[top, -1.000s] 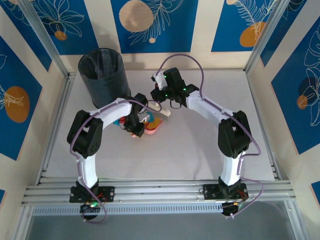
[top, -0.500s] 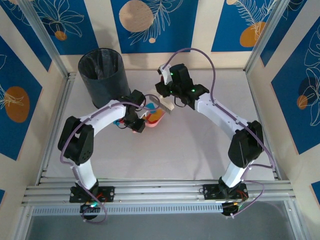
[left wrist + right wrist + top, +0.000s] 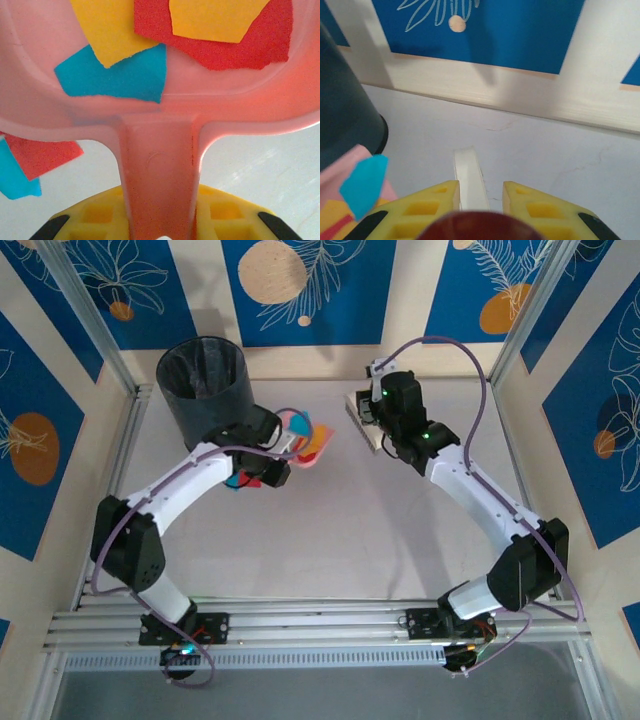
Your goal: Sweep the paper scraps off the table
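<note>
My left gripper (image 3: 281, 443) (image 3: 160, 222) is shut on the handle of a pink dustpan (image 3: 308, 443) (image 3: 160, 165), held close to the right of the black bin (image 3: 205, 390). Red, yellow and blue paper scraps (image 3: 314, 441) (image 3: 150, 45) lie in the pan. More red and blue paper scraps (image 3: 238, 481) (image 3: 35, 160) rest on the white table (image 3: 380, 530) under my left arm. My right gripper (image 3: 374, 421) (image 3: 479, 192) is shut on a white brush (image 3: 361, 420) (image 3: 470, 177), off to the right of the pan.
The bin (image 3: 342, 100) stands at the table's back left corner, with the pan's edge and a blue scrap (image 3: 364, 184) beside it in the right wrist view. Aluminium rails (image 3: 320, 625) edge the table. Blue floral wall panels (image 3: 300, 285) close the back and sides.
My left arm has carried the dustpan with its scraps back and a little right, beside the bin. My right arm has drawn the brush away from the pan, back and to the right.
</note>
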`<state>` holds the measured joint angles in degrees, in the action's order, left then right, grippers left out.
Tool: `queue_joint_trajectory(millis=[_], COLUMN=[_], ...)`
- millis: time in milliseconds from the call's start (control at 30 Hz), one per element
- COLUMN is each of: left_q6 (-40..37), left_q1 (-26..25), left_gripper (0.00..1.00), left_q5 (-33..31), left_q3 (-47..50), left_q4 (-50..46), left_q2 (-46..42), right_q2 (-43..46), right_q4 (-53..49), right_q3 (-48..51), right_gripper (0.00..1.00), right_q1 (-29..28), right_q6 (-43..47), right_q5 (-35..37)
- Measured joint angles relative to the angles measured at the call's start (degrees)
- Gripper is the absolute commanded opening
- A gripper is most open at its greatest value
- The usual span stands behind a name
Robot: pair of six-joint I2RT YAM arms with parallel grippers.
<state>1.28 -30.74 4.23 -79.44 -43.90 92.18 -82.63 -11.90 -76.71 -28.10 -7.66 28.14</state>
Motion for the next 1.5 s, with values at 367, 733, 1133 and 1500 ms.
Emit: queue_joint_trajectory(millis=[367,733,1133,1500], left_q6=[3.98,17.59,41.77,72.72], left_q1=[6.23,17.00,25.79,30.16], left_gripper=[0.00,0.00,0.00,0.00], left_q5=[14.75,27.56,37.86,43.36], left_q3=[-14.53,-21.84,-15.69,-1.99], left_q4=[0.48,6.16,25.33,55.45], left_q2=[-1.79,-1.22,1.27,3.32], right_q2=[0.13,0.11,-0.09,-0.11], right_q4=[-0.59,-1.25,-2.56,-2.95], right_q3=[2.29,2.29,2.29,2.29], right_gripper=[0.00,0.00,0.00,0.00], right_q1=[0.31,0.48,0.72,0.81], right_q6=[-2.21,-2.38,-2.49,-2.58], right_q5=[0.15,-0.02,-0.04,-0.04])
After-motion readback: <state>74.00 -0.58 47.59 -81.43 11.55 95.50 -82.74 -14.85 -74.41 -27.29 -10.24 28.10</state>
